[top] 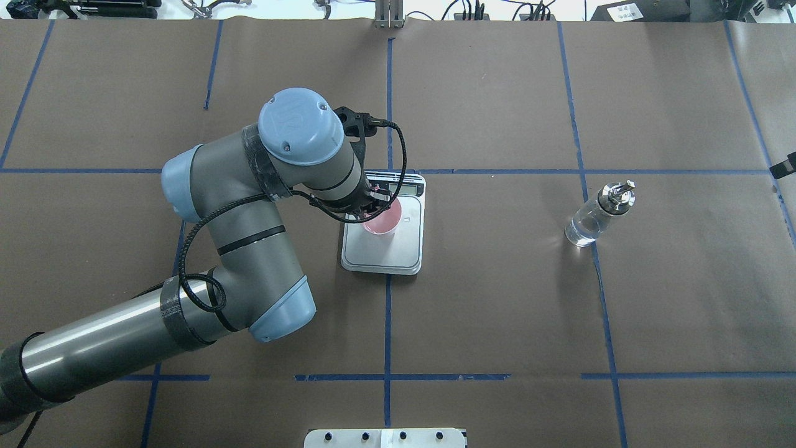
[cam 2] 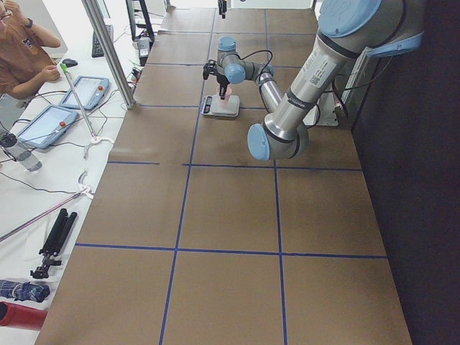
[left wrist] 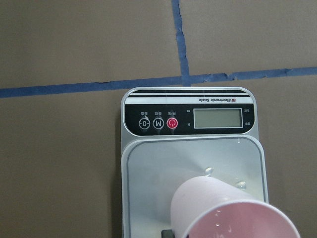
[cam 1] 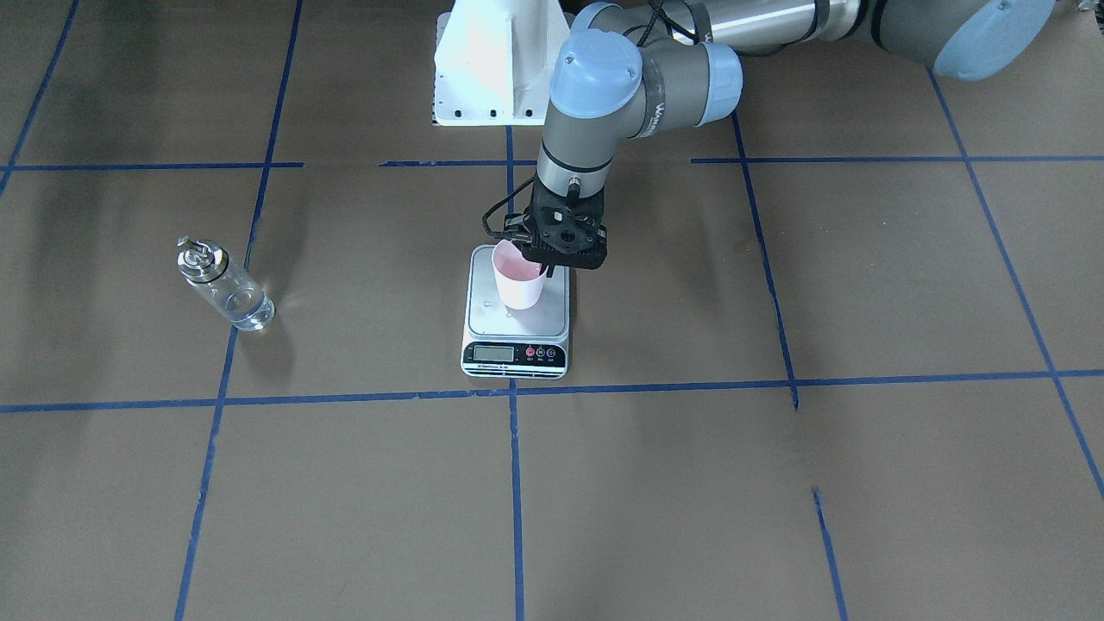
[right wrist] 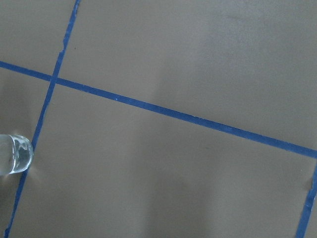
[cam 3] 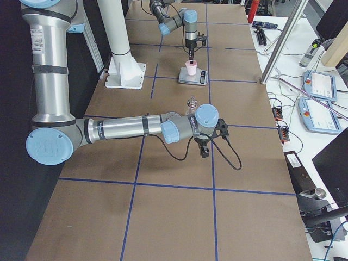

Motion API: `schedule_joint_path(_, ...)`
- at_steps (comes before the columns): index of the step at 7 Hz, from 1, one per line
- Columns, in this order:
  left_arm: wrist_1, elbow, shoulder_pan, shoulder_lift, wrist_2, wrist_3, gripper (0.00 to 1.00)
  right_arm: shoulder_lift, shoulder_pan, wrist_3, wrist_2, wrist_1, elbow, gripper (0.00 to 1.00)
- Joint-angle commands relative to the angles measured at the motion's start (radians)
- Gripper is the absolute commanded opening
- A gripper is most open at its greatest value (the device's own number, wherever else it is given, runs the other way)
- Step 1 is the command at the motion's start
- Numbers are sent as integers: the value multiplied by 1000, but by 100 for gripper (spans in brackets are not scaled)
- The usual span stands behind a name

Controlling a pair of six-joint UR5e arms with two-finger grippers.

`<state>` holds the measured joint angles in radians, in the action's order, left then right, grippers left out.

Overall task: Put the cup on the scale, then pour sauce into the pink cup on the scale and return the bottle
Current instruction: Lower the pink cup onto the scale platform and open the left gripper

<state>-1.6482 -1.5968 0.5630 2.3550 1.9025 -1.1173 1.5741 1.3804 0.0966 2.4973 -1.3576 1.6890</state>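
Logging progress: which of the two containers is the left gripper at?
The pink paper cup, upright on the scale, its rim held by the left gripper. The clear glass bottle stands alone, well off to the robot's right.

Premises are presenting as a robotics laboratory. A table (cam 1: pixel 690 483) under brown paper is carrying a blue tape grid (cam 1: pixel 516 483). Teach pendants (cam 2: pixel 85 92) and a tripod (cam 2: pixel 54 241) are lying on the white bench along the left edge of the left side view, and a person (cam 2: pixel 25 57) is sitting at its upper left.
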Motion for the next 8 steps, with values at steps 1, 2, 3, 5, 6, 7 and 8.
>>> schedule_joint_path(1,-1,6,0,6,0,2,0,1,0,0,0,0,0,100)
schedule_joint_path(2,-2,9,0,7,1,2,4,1,0,0,0,0,0,100)
schedule_joint_path(3,-5,9,0,9,1,2,10,1,0,0,0,0,0,100)
schedule_joint_path(5,-5,12,0,12,1,2,22,1,0,0,0,0,-3,100)
schedule_joint_path(6,-8,12,0,13,1,1,24,1,0,0,0,0,-3,100)
schedule_joint_path(7,-8,11,0,15,1,2,29,1,0,0,0,0,-3,100)
schedule_joint_path(8,-10,8,0,13,1,4,56,1,0,0,12,0,-3,100)
